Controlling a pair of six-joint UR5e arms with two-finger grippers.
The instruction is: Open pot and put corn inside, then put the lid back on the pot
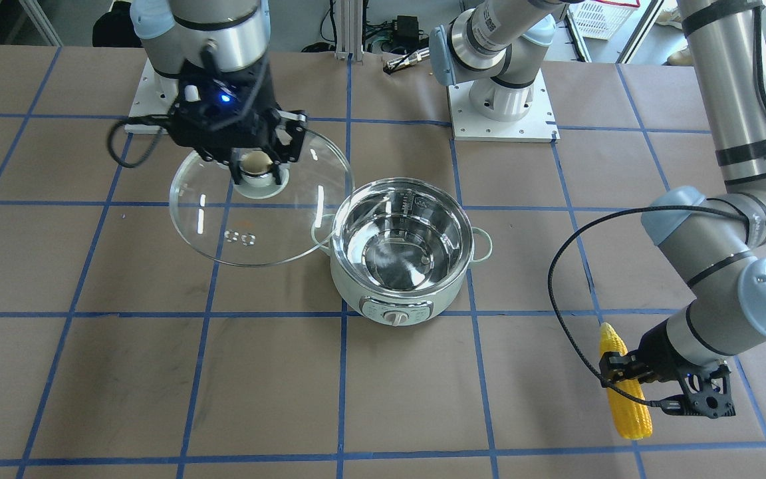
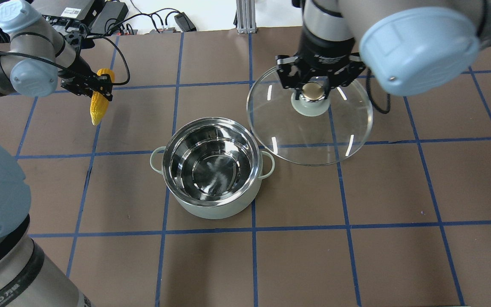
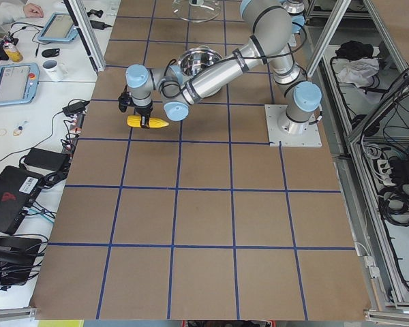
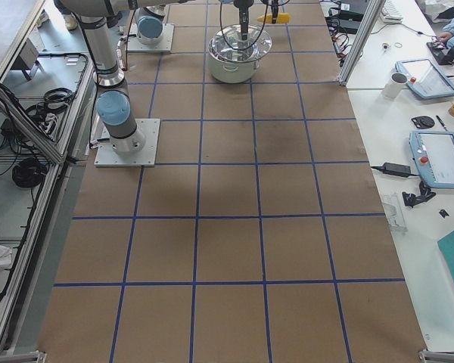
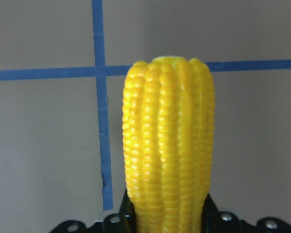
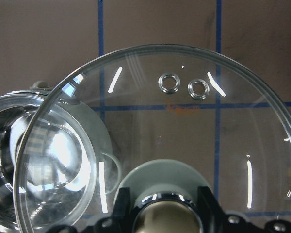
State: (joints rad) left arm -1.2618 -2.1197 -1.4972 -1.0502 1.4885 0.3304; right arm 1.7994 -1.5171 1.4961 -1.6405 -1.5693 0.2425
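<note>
The mint-green pot (image 2: 211, 168) (image 1: 401, 256) stands open and empty at mid-table, steel interior showing. My right gripper (image 2: 312, 91) (image 1: 256, 166) is shut on the knob of the clear glass lid (image 2: 309, 128) (image 1: 256, 206) (image 6: 174, 145), held above the table beside the pot on the robot's right, its edge overlapping the pot's rim in the front-facing view. My left gripper (image 2: 96, 87) (image 1: 629, 372) is shut on the yellow corn (image 2: 99, 102) (image 1: 624, 382) (image 5: 169, 145), held above the table, well away from the pot on the robot's left.
The table (image 2: 356, 256) is brown with blue tape grid lines. The two arm bases (image 1: 503, 113) stand on white plates at the robot's edge. Cables and electronics (image 2: 105, 13) lie beyond the table's far edge. An operators' desk with tablets (image 4: 439, 151) stands along the table's far edge.
</note>
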